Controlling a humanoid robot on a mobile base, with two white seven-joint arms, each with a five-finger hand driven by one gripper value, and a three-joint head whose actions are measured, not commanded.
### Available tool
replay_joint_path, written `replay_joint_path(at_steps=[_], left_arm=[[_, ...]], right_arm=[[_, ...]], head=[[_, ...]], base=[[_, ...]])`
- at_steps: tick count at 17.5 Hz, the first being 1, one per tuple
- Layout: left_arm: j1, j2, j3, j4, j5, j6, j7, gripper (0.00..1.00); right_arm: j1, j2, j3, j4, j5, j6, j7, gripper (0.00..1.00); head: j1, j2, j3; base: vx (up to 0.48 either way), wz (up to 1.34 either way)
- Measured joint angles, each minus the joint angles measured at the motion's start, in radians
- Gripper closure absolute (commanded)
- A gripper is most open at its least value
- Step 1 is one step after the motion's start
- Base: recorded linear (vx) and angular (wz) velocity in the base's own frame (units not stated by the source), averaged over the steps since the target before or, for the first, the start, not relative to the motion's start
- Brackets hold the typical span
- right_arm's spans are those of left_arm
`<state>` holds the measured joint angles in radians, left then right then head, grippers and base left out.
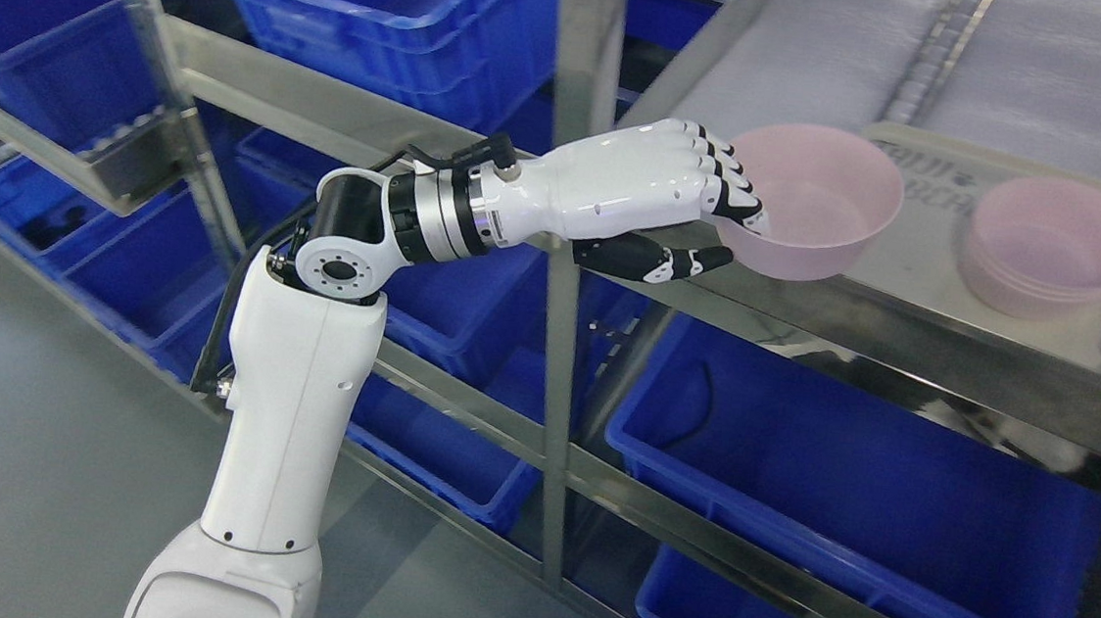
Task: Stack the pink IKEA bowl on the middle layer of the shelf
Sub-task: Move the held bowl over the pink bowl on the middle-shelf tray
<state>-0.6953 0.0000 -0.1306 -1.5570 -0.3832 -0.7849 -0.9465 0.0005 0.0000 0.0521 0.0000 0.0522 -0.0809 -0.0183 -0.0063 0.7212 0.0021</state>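
Observation:
My left hand (729, 230) grips a pink bowl (814, 204) by its near rim, fingers hooked inside the bowl and thumb under the outside wall. The bowl is held upright, well above the steel shelf layer (916, 279). To its right, a short gap away, a stack of pink bowls (1052, 247) stands on that layer. The white arm rises from the lower left and bends toward the shelf. My right arm does not show.
A vertical steel post (562, 349) of the shelf stands just below my wrist. Blue plastic bins (852, 470) fill the lower layers and the rack at left (387, 11). Grey floor lies at lower left.

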Motion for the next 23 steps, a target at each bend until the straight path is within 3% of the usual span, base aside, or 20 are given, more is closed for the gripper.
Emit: replay_joint_path(at_steps=[6,11,16,23], left_arm=[[-0.073,0.0,0.093,0.055,-0.201,0.0,-0.031,0.99],[-0.148,0.0,0.157,0.119,-0.35,0.0,-0.038,0.98],[-0.179,0.0,0.165,0.178,-0.397,0.0,-0.034,0.98],[-0.194,0.0,0.083,0.258,-0.396,0.0,-0.001,0.98]], right_arm=[[0.0,0.0,0.0,0.0,0.0,0.0,0.0,0.0],[-0.001,0.0,0.0,0.0,0.0,0.0,0.0,0.0],[0.0,0.0,0.0,0.0,0.0,0.0,0.0,0.0],[-0.001,0.0,0.0,0.0,0.0,0.0,0.0,0.0]], head=[[0.0,0.0,0.0],[0.0,0.0,0.0],[0.0,0.0,0.0],[0.0,0.0,0.0]], base=[[0.01,-0.97],[0.005,-0.28],[0.002,-0.01],[0.003,0.01]])
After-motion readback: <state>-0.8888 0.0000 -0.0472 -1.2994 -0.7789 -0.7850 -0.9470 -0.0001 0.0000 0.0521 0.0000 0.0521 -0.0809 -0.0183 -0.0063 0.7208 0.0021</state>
